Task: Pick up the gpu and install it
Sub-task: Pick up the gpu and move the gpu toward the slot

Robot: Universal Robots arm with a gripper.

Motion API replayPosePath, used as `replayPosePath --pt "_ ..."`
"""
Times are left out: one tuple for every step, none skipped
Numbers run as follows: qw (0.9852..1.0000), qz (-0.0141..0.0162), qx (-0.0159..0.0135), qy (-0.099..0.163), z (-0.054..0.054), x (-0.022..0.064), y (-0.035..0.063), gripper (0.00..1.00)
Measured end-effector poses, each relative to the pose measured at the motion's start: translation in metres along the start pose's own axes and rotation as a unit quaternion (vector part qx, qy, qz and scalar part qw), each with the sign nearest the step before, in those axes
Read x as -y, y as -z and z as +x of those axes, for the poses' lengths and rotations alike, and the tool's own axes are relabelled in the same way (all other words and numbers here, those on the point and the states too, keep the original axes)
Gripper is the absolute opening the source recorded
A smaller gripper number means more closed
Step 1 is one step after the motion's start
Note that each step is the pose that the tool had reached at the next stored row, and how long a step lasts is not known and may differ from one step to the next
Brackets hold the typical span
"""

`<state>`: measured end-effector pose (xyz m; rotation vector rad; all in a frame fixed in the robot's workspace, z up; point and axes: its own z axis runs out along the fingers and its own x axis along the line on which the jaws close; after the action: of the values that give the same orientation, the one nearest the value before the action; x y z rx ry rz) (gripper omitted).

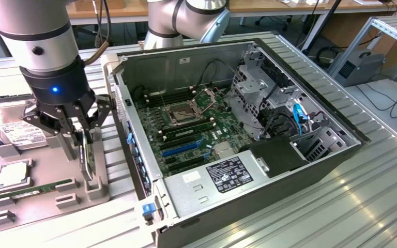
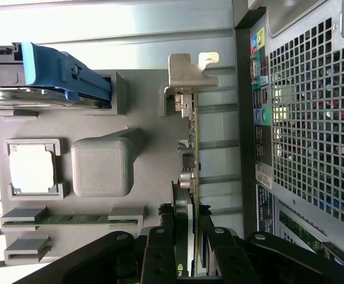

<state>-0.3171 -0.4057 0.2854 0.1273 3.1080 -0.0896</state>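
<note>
1. Where the exterior view comes closest, a ribbed metal counter (image 1: 336, 206) carries a grey holder tray (image 1: 47, 209) at that view's left. An opened computer case (image 1: 205, 54) sits just beside the tray.
2. Nearest tray slots: a narrow green memory stick (image 1: 29, 191) stands on its long edge, with a square processor chip (image 1: 12, 174) in its frame just behind it.
3. Graphics card (image 1: 86, 157): it hangs upright from the jaws over the side of the tray next to the case. The wrist view shows the thin board (image 2: 194, 142) edge-on, with its silver end bracket (image 2: 184, 77) at the end away from the jaws.
4. Jaws: they hang over the card from above, with one finger on each flat side. They grip the board, and the card hangs above the tray.
5. Hard drive (image 1: 19, 132): white label up, it lies at the far end of the tray, behind the jaws.
6. Case interior: the cover is off and the green motherboard (image 1: 192, 129) faces up. The perforated rear panel (image 2: 302, 118) faces the tray.
7. Robot arm (image 1: 40, 46): a grey column rising above the jaws. Desks and cables lie farthest back.
</note>
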Motion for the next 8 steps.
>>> replayPosePath --pt "1.0 0.0 0.0 0.0 0.0 0.0 0.0003 0.27" --pt "1.0 0.0 0.0 0.0 0.0 0.0 0.0005 0.27" --pt "1.0 0.0 0.0 0.0 0.0 0.0 0.0007 0.27" --pt "1.0 0.0 0.0 0.0 0.0 0.0 0.0009 0.27" --pt "1.0 0.0 0.0 0.0 0.0 0.0001 0.0011 0.27" --pt "1.0 0.0 0.0 0.0 0.0 0.0001 0.0013 0.27" --pt "1.0 0.0 0.0 0.0 0.0 0.0001 0.0015 0.27" --pt "1.0 0.0 0.0 0.0 0.0 0.0001 0.0017 0.27"
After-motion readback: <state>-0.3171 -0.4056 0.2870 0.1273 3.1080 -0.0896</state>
